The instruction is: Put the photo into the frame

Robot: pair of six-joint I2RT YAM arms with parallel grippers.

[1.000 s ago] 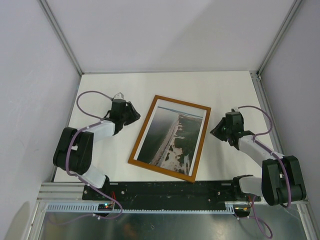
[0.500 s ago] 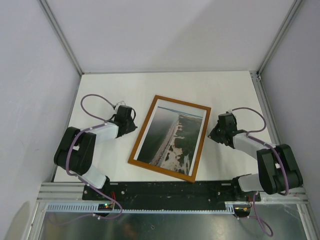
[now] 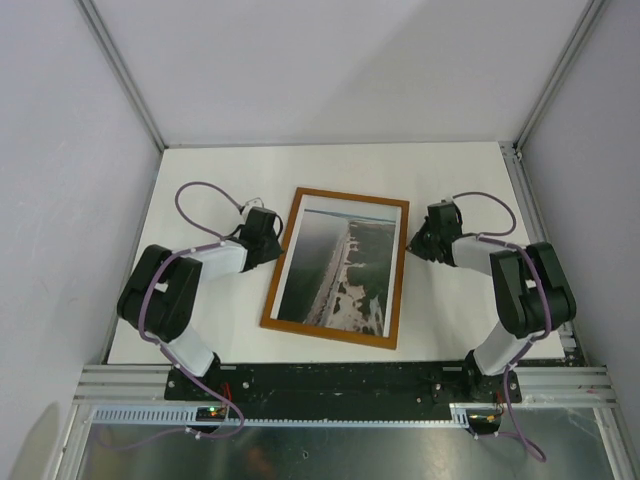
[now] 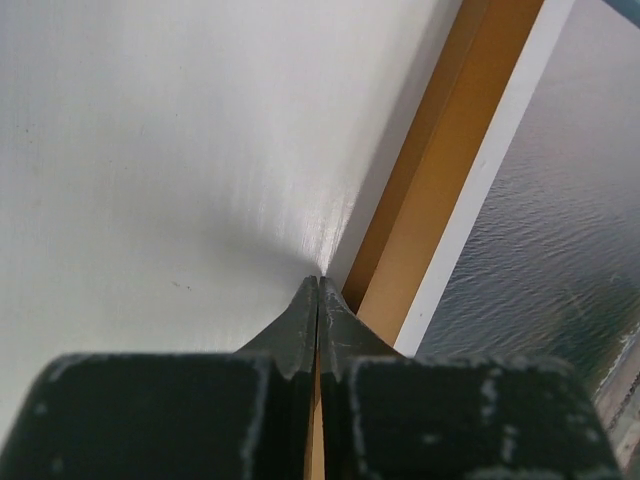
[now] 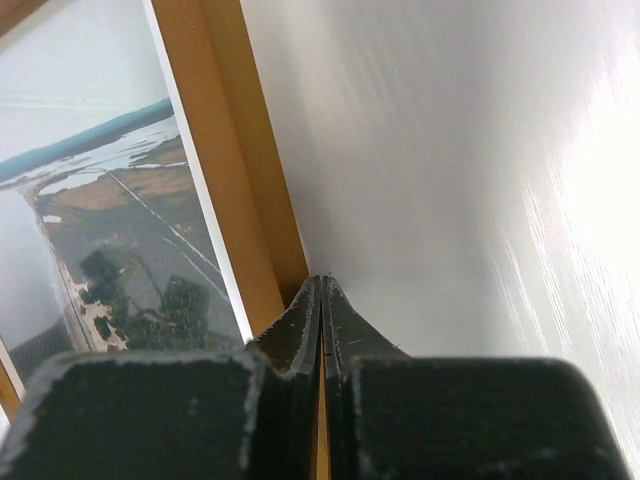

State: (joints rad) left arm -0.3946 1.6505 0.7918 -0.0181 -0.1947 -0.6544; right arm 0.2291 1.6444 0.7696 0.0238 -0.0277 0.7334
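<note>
The frame (image 3: 325,333), reddish-brown wood, lies flat in the middle of the white table with the photo (image 3: 340,262) of a coastline inside it. My left gripper (image 3: 274,241) is shut and empty, its tip against the outer edge of the frame's left rail. In the left wrist view the shut tips (image 4: 318,285) meet that rail (image 4: 440,180), with the photo's water (image 4: 560,230) beyond. My right gripper (image 3: 411,243) is shut and empty, its tip against the right rail. In the right wrist view the tips (image 5: 321,282) touch the rail (image 5: 215,150) beside the photo (image 5: 100,220).
The white table (image 3: 220,175) is walled by pale panels with metal corner posts (image 3: 120,70) at the back. The black base rail (image 3: 340,380) with both arm bases runs along the near edge. Purple cables (image 3: 205,195) loop over both arms.
Both grippers have moved inward and now touch the frame's side rails. The frame has turned a little counterclockwise, its far end shifted left, so it lies straighter.
</note>
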